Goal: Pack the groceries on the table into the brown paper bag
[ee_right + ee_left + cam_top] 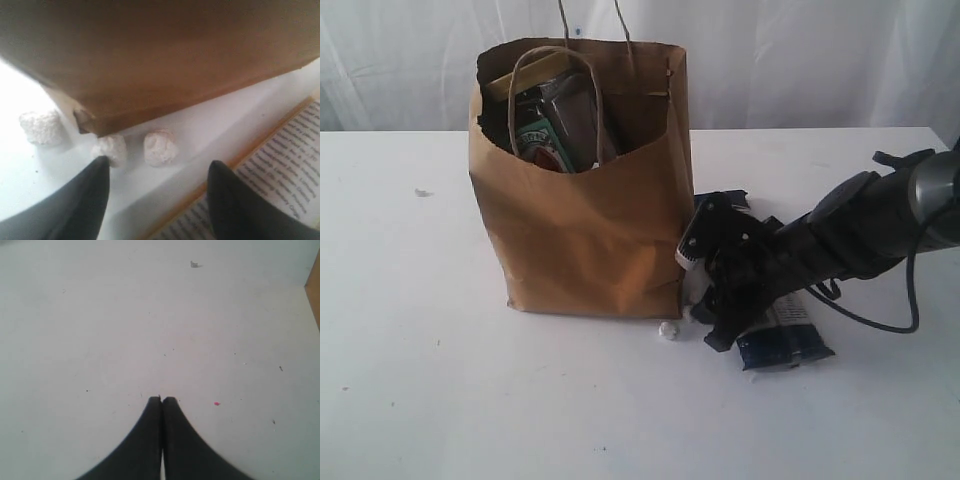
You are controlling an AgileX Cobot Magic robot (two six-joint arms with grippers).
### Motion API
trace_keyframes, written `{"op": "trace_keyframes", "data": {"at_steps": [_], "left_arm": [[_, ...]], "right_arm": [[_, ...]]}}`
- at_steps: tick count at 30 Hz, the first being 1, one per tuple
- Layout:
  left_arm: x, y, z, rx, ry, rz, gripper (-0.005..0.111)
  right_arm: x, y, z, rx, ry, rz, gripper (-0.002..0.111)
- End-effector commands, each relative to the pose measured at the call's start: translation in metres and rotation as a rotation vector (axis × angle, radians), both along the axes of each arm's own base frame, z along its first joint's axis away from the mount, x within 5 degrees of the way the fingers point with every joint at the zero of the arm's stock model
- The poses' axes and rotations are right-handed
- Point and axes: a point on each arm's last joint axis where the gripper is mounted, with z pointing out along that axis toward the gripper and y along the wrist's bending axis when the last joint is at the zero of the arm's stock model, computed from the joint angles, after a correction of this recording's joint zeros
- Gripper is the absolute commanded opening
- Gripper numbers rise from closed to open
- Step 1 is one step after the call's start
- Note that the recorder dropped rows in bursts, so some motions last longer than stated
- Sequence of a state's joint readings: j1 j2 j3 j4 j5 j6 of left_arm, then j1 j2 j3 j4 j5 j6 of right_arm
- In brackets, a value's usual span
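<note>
Hovering with right gripper (159, 167) spread empty, just beside long dark-blue noodle packet (785, 340) lying lengthwise along tall brown paper bag (590, 240).

One brown paper bag (590, 240), one dark-blue noodle packet (788, 345), four white crumbs (160, 147).

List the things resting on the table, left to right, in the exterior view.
small white crumb → brown paper bag → dark-blue noodle packet
</note>
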State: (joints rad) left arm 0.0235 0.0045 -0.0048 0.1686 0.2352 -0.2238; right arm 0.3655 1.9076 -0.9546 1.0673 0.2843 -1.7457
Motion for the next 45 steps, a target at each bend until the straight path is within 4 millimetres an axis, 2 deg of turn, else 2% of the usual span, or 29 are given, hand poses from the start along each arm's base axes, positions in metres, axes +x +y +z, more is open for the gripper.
{"op": "trace_keyframes", "data": {"at_steps": [1, 4, 12, 19, 25, 27, 31, 33, 34, 40, 45], "left_arm": [[0.000, 0.000, -0.001, -0.003, -0.004, -0.003, 0.000], [0.000, 0.000, -0.001, -0.003, -0.004, -0.003, 0.000], [0.000, 0.000, -0.001, -0.003, -0.004, -0.003, 0.000], [0.000, 0.000, -0.001, -0.003, -0.004, -0.003, 0.000], [0.000, 0.000, -0.001, -0.003, -0.004, -0.003, 0.000], [0.000, 0.000, -0.001, -0.003, -0.004, -0.003, 0.000], [0.000, 0.000, -0.001, -0.003, -0.004, -0.003, 0.000], [0.000, 0.000, -0.001, -0.003, -0.004, -0.003, 0.000], [0.000, 0.000, -0.001, -0.003, -0.004, -0.003, 0.000], [0.000, 0.000, -0.001, -0.003, -0.004, -0.003, 0.000], [0.000, 0.000, -0.001, -0.003, -0.004, -0.003, 0.000]], "right_arm": [[0.005, -0.002, -0.002, -0.007, -0.014, -0.025, 0.049], [0.006, 0.001, -0.004, 0.012, 0.009, -0.011, 0.039], [0.001, 0.006, -0.001, 0.055, 0.060, 0.034, 0.002], [-0.012, 0.000, 0.036, 0.075, 0.079, -0.008, 0.000], [-0.025, -0.008, 0.030, 0.044, 0.107, -0.044, 0.000], [-0.021, -0.008, 0.031, 0.063, 0.082, -0.085, 0.004], [-0.017, -0.002, 0.026, 0.090, 0.044, -0.032, 0.038], [-0.016, 0.000, 0.018, 0.105, 0.045, -0.017, 0.052], [-0.016, 0.001, 0.015, 0.109, 0.052, -0.007, 0.055], [-0.015, 0.004, -0.003, 0.085, 0.049, 0.081, 0.057], [-0.006, 0.007, -0.001, 0.107, 0.031, 0.052, 0.057]]}}
